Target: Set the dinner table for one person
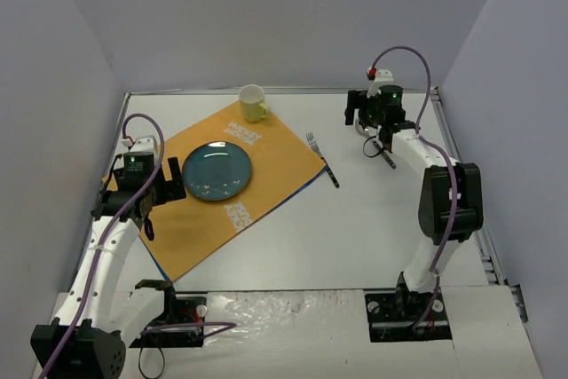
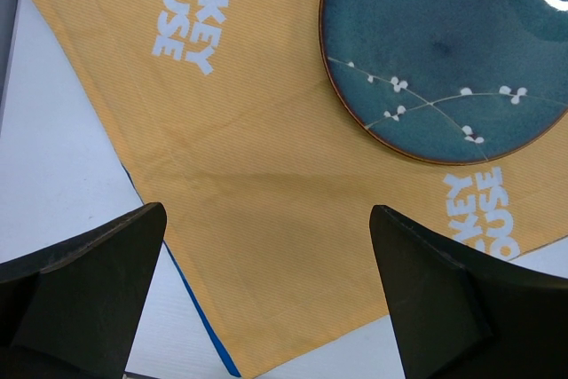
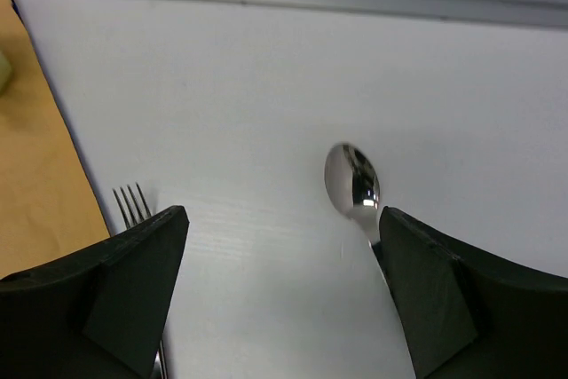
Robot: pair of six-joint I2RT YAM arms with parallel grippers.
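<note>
Item: spoon [image 3: 352, 182], flat on counter [image 3: 266, 59], approx 3 o'clock of fork [image 3: 131, 201]. Light, stiff, slick steel; I'd pinch mid-handle. Right tool [image 3: 282, 219] spread, empty, above it; left tool [image 2: 266, 215] spread, empty, over placemat [image 2: 266, 113].

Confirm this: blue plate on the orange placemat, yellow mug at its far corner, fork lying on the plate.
Wrong on the fork: it lies off the plate, at the right edge of the placemat with its tines on the white table, as the top view shows. The plate and the mug are as stated.
</note>
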